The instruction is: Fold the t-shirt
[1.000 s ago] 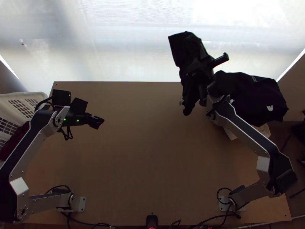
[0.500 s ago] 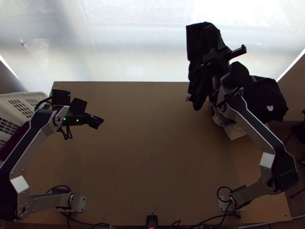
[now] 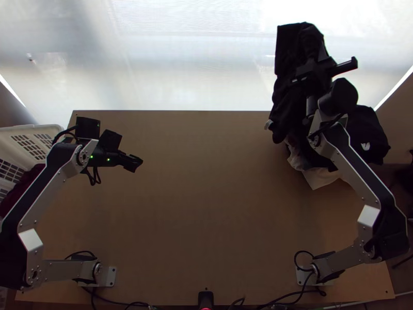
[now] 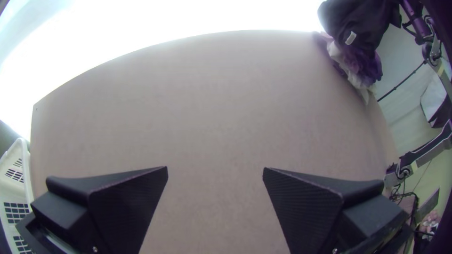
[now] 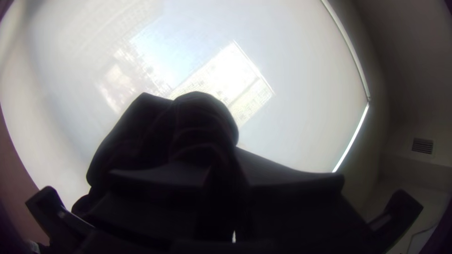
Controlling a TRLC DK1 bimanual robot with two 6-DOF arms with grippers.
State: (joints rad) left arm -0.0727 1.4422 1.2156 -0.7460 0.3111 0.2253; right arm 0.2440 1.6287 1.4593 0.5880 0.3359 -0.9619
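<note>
Top view: black t-shirt (image 3: 287, 101) hangs bunched near the far right corner of the bench (image 3: 206, 196); it should handle light, soft and limp, quick to crumple.
Left wrist view: left pincer (image 4: 215, 168) released, nothing between its fingers; a free hem or corner looks its best hold, for drawing the folds out.
Right wrist view: right pincer (image 5: 221, 164) clenched on gathered black t-shirt; in this dark patch, perhaps a sleeve or hem.

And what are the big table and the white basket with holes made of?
The table looks like wood or wood board, matt: plain brown with no sharp shine. The basket seems to be smooth, stiff plastic: white walls, neat hole rows.
</note>
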